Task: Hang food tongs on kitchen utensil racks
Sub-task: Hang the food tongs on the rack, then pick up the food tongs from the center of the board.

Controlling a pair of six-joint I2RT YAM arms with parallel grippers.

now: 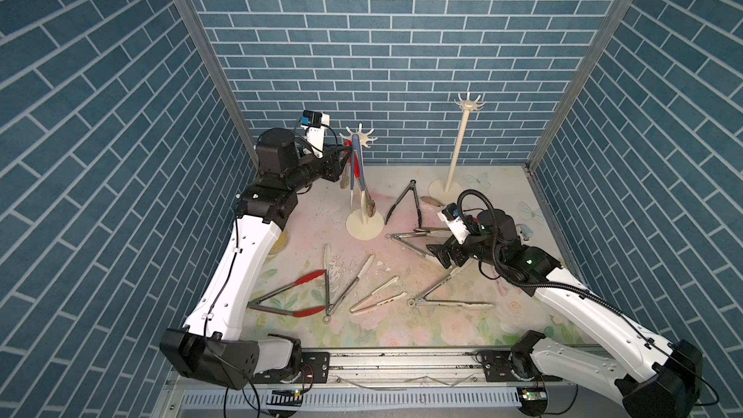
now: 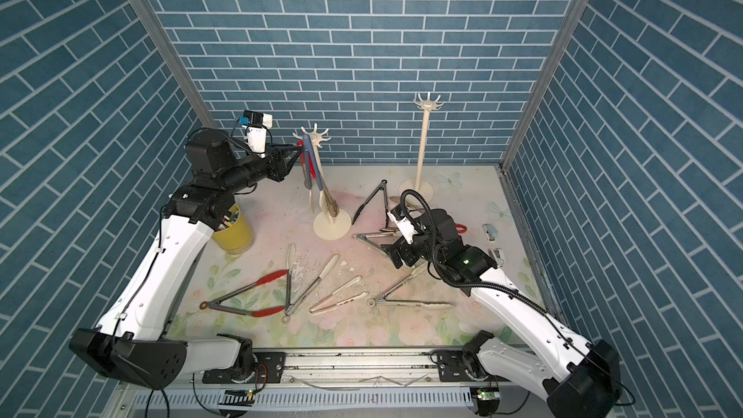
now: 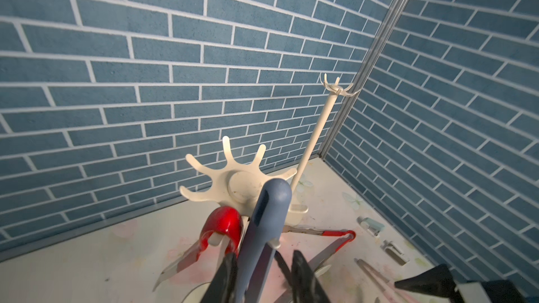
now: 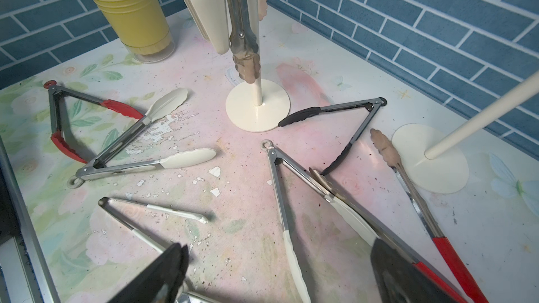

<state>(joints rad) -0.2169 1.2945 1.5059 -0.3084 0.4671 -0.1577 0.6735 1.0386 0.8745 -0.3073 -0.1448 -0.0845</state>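
Observation:
Two cream kitchen utensil racks stand at the back: the left rack [image 1: 364, 226] [image 2: 332, 227] [image 3: 233, 183] and the bare right rack [image 1: 458, 146] [image 2: 422, 142]. Blue food tongs [image 1: 355, 156] [image 3: 269, 208] hang from a hook of the left rack's crown, beside red-topped tongs [image 3: 224, 222]. My left gripper [image 1: 345, 150] [image 3: 264, 257] is at that crown, its jaws parted either side of the blue tongs. My right gripper [image 1: 438, 257] [image 4: 280, 246] hovers open over cream-tipped tongs [image 4: 280, 176] on the table. Several more tongs lie flat, among them a red-tipped pair [image 1: 289, 299] and a black-tipped pair [image 1: 406, 203].
A yellow cup [image 2: 235, 231] [image 4: 128, 4] with markers stands at the left, partly behind my left arm. Small clips [image 2: 489, 232] lie near the right wall. Blue brick walls close in the back and both sides. Paint flakes dot the floral tabletop [image 1: 402, 327].

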